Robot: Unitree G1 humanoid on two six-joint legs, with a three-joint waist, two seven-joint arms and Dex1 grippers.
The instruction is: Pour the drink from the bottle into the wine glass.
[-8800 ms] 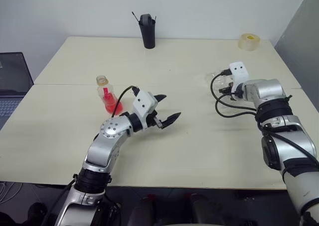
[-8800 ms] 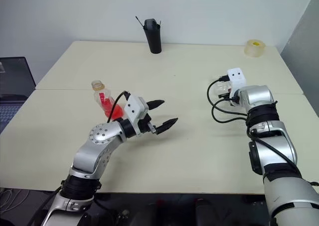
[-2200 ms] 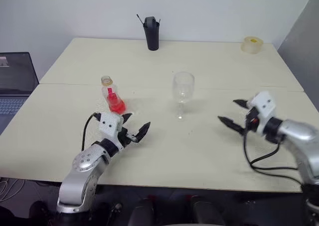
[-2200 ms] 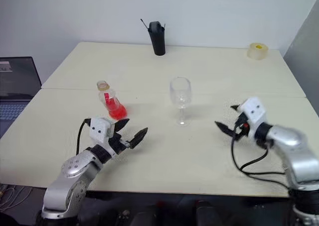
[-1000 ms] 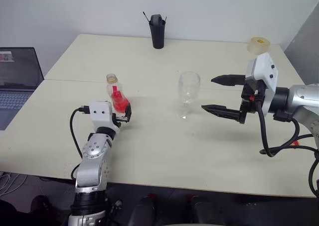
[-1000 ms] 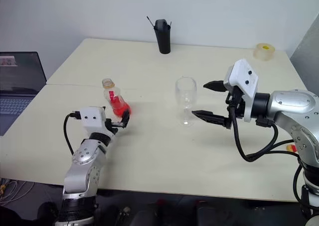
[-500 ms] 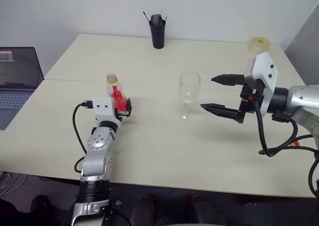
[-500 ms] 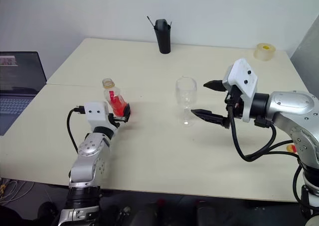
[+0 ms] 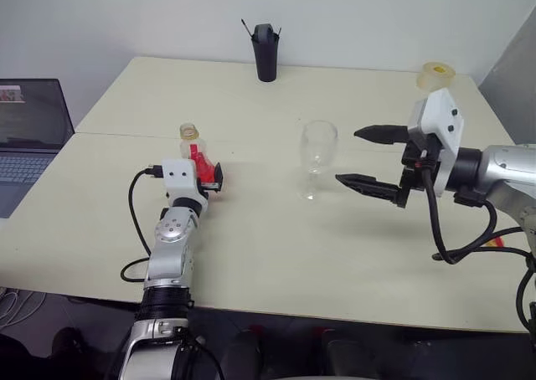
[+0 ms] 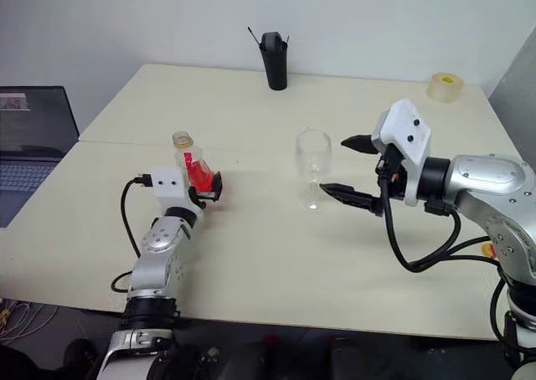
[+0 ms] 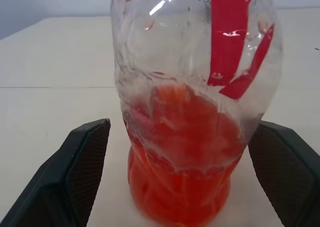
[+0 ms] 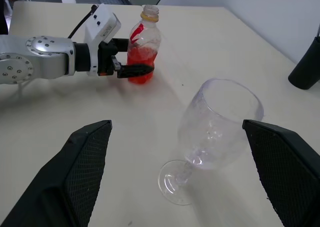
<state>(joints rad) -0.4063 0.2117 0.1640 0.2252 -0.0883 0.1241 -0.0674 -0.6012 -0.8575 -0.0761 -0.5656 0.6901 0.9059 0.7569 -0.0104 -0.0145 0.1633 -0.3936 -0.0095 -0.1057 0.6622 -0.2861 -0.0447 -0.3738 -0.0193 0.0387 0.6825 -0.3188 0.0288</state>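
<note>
Bottle (image 11: 195, 112) upright on the surface (image 9: 276, 246), drink (image 11: 185, 162) low inside, between the spread fingers of the left end effector (image 11: 187, 187), not clamped. Wine glass (image 9: 316, 156) upright nearby; right end effector (image 9: 368, 158) just beside, fingers apart, empty.

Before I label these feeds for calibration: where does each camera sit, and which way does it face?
Head eyes: high, looking down over the table and both arms.
Left wrist: looks between the left gripper fingers at the bottle.
Right wrist: looks between the right gripper fingers at the wine glass.
Shared: bottle, all views.
</note>
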